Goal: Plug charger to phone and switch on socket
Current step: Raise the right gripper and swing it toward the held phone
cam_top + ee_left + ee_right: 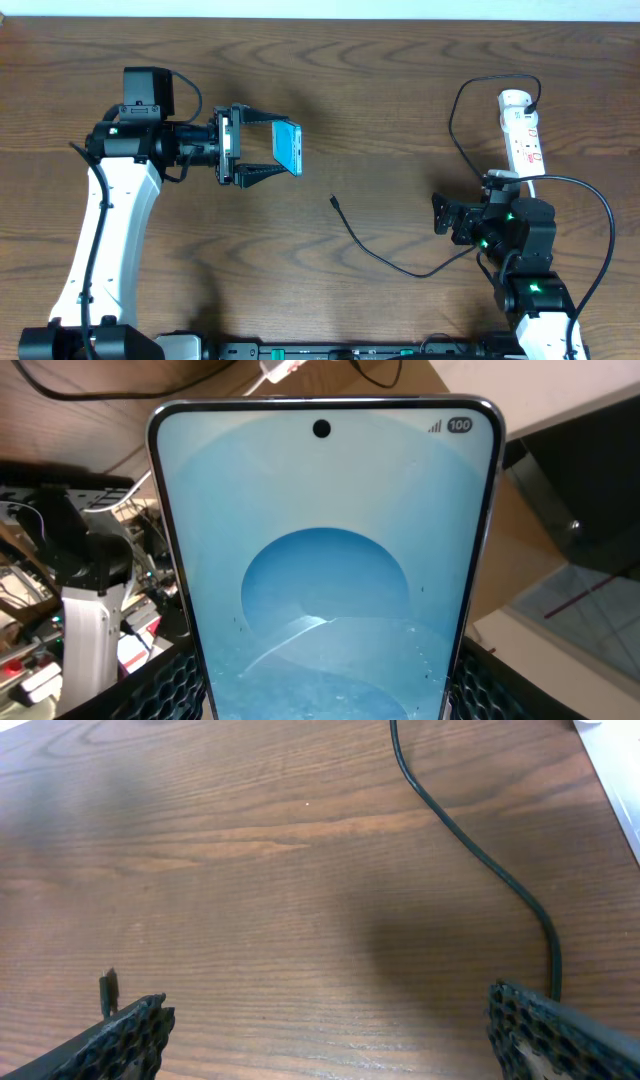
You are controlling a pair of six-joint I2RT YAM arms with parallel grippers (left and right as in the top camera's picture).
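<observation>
My left gripper [283, 147] is shut on the phone [290, 140] and holds it lifted above the table, its blue screen on edge. In the left wrist view the phone [325, 560] fills the frame between the fingers [325, 705]. The charger cable [385, 258] lies on the table, its connector tip [334, 201] free at the centre. It runs on to the white socket [524, 135] at the far right. My right gripper [446, 222] is open and empty, low over the table right of the tip. In the right wrist view the jaws [340, 1040] span bare wood, with the tip [108, 988] by the left finger and the cable [480, 855] to the right.
The socket's white cord [532, 186] runs down behind my right arm. A black wire [460, 140] loops left of the socket. The table's far edge [400, 22] lies along the top. Behind the phone, the left wrist view shows cluttered equipment [80, 610].
</observation>
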